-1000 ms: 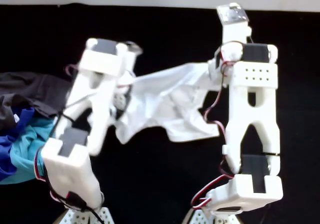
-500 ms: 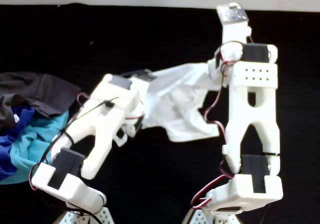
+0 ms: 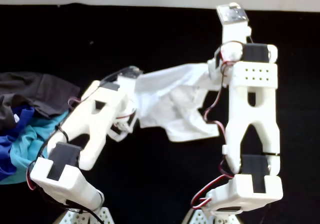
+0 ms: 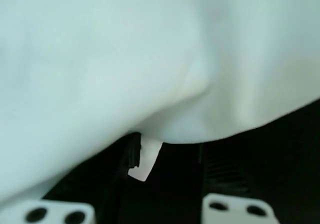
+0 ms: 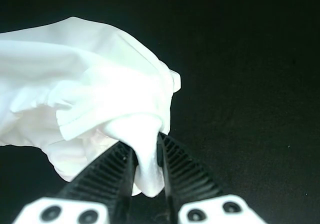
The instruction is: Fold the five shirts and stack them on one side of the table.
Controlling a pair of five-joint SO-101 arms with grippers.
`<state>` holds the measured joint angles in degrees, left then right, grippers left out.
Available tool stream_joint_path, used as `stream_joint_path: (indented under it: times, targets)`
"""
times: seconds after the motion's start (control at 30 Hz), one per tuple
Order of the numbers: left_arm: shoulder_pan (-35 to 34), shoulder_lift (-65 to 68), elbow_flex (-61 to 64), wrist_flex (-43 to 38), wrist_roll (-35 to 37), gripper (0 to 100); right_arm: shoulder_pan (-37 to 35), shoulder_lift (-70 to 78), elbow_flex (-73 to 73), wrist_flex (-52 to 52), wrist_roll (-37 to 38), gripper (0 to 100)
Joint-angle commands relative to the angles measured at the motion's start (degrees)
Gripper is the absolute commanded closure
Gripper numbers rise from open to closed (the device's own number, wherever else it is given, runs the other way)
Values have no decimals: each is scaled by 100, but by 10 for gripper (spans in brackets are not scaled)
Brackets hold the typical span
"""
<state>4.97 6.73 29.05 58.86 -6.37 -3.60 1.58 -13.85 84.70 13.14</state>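
Right hand: I've got it clamped on the shirt, bunched corner.
Left hand: spread open, shirt draped right across it.

Bright, even light falls on the white crumpled cotton shirt, and its folds carry only soft grey shadows. Around the shirt, the matte black tablecloth swallows the light and shows no cast shadows. In the right wrist view the shirt's middle glares to plain white. In the left wrist view it looks washed out and pale. Left of the shirt, the dark heap of shirts lies dim.
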Motion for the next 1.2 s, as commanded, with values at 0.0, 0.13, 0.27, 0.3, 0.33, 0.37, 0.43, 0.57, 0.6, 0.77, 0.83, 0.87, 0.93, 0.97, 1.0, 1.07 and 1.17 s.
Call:
stream_joint_path:
  times: [0.0, 0.13, 0.27, 0.3, 0.33, 0.37, 0.43, 0.57, 0.6, 0.77, 0.83, 0.87, 0.93, 0.97, 1.0, 1.07, 1.17]
  targets:
    - [-382, 4, -4, 18, -387, 790, 66, -224, -4, -57, -9, 992]
    - [-760, 13, -22, 308, -985, 790, 66, -224, -4, -57, 202, 992]
    - [-980, 31, -40, 273, -1169, 790, 66, -224, -4, -57, 211, 992]
    - [-1033, -4, -48, 273, -1196, 790, 66, -224, -4, -57, 211, 992]
    - [-1077, -22, -75, 281, -1187, 790, 66, -224, -4, -57, 211, 992]
    - [-1121, -57, -119, 290, -1187, 794, 66, -224, -4, -57, 211, 992]
    - [-1147, -136, -127, 290, -1187, 840, 66, -224, -4, -57, 211, 992]
    - [-1147, -189, -171, 316, -1187, 989, 66, -242, -4, -48, 211, 992]
    - [-1147, -189, -171, 316, -1187, 978, 66, -251, -4, -48, 211, 992]
    - [-1077, -198, -558, 695, -1178, 991, 215, -347, -198, 66, 193, 992]
    - [-963, -259, -1033, 1284, -1160, 991, 321, -505, -365, 75, 185, 992]
    - [-884, -338, -1288, 1600, -1160, 991, 426, -602, -418, 75, 185, 992]
    - [-708, -567, -1851, 2259, -1160, 991, 611, -804, -435, 31, 185, 992]
    - [-629, -708, -2132, 2558, -1178, 991, 716, -901, -435, 22, 185, 992]
    - [-549, -831, -2396, 2813, -1187, 991, 796, -971, -435, 22, 185, 992]
    - [-426, -1095, -2958, 3191, -1187, 991, 927, -1121, -435, 22, 185, 992]
    - [-189, -1499, -3785, 3525, -1160, 991, 1024, -1349, -444, 22, 185, 992]
